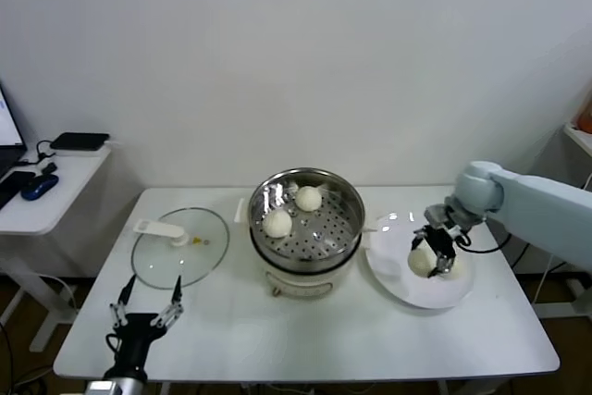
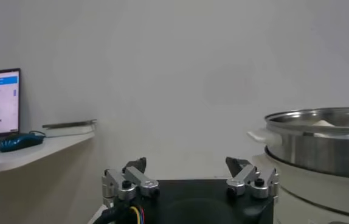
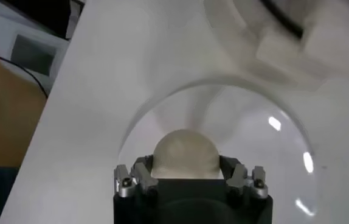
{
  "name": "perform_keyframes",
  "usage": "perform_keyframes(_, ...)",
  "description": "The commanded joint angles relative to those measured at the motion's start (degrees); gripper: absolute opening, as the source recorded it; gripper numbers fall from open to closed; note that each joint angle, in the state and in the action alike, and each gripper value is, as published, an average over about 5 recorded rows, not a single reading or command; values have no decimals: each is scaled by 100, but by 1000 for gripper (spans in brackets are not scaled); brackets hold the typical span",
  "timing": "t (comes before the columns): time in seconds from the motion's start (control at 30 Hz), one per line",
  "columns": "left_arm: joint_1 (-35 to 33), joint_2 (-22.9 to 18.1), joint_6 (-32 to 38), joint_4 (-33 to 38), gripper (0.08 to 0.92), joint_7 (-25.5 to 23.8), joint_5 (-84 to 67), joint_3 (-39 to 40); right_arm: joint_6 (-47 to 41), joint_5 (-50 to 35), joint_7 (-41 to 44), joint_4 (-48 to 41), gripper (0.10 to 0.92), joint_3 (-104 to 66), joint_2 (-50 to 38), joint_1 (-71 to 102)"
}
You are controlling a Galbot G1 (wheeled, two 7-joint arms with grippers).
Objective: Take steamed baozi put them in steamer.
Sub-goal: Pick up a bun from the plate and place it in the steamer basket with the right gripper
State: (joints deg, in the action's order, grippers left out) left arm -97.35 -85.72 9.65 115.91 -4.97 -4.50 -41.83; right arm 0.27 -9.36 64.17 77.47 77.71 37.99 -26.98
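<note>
A: Head view? 
B: Right gripper (image 1: 432,253) clamps a baozi (image 1: 423,263) above the plate (image 1: 398,277); two sit in the steamer (image 1: 342,201). 
A: Wrists? 
B: Right fingers (image 3: 143,172) flank the bun (image 3: 184,152). Left gripper (image 2: 190,177) parked, spread wide.

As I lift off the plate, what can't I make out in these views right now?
- Fourth bun: the head view shows two buns in the steamer and one in the right tool; a second beside it on the plate is masked by the tool.
- Bun underside: the right wrist view's tool body covers it.
- Steamer contents: the left wrist view's rim hides them.
</note>
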Motion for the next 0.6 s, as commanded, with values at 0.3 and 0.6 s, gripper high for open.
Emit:
perform_keyframes(0.3,-2,-26,-27,56,823,-2,36,17,1497,865,265,1620,712,552,433,-2532)
perform_keyframes(0.6,-71,-26,4,61,823,5,31,-34,1865,2121,314,1593,712,-240,1349,-1941)
